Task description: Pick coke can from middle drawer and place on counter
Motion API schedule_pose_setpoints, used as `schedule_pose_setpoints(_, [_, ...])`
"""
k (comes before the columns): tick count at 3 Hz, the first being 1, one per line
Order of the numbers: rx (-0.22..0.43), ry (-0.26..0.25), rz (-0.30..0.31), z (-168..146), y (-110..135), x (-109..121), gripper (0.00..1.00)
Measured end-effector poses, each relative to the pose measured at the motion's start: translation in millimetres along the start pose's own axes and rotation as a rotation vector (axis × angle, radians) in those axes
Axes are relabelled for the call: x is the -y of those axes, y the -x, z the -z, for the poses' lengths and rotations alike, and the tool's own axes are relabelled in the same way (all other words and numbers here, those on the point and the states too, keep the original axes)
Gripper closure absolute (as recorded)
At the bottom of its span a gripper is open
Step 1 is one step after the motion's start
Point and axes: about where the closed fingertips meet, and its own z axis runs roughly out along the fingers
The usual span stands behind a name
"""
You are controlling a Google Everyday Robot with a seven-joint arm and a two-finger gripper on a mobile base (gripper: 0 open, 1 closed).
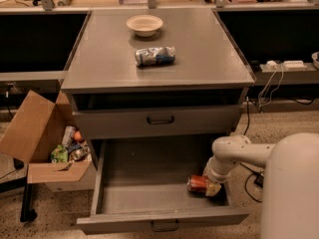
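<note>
The coke can (197, 183) lies on its side on the floor of the open middle drawer (144, 183), at the drawer's right front. My gripper (212, 187) is down inside the drawer, right against the can's right end. My white arm (239, 153) reaches in from the right and hides part of the gripper. The counter (199, 59) is the grey top of the cabinet above.
On the counter lie a silver-and-blue can (155, 55) and a pale bowl (144, 25). The upper drawer front (159, 119) is closed. An open cardboard box (35, 133) with litter stands at the left. My white body (291, 188) fills the lower right.
</note>
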Motion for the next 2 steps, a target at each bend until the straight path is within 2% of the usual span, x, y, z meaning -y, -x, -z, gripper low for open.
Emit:
schedule_pose_setpoints(1, [0.145,-0.016,0.028,35.1,17.0,-1.0,1.00])
schedule_pose_setpoints(2, [0.333,-0.035,0.146,104.3,49.3,0.4,1.00])
